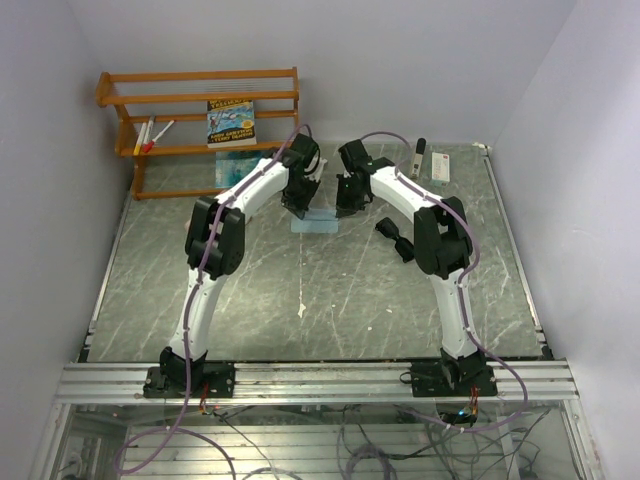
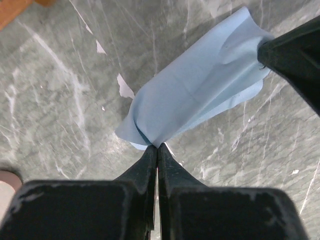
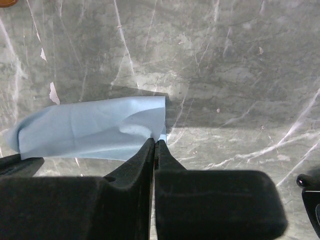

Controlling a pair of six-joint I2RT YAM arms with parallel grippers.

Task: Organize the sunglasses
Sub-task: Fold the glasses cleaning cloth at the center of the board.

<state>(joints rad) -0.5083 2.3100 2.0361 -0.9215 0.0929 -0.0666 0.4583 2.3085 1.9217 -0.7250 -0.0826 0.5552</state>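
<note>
Blue cloth (image 2: 195,95) lies lengthwise left-to-right, ends pinched shut between left fingers (image 2: 148,165) and right fingers (image 3: 145,160).

Book (image 1: 231,121) on shelf (image 1: 200,100): cover lettering too small to read; nothing else legible.

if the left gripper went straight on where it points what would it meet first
The cloth the left gripper pinches, then probably the table; the right gripper sits off to the side.
</note>
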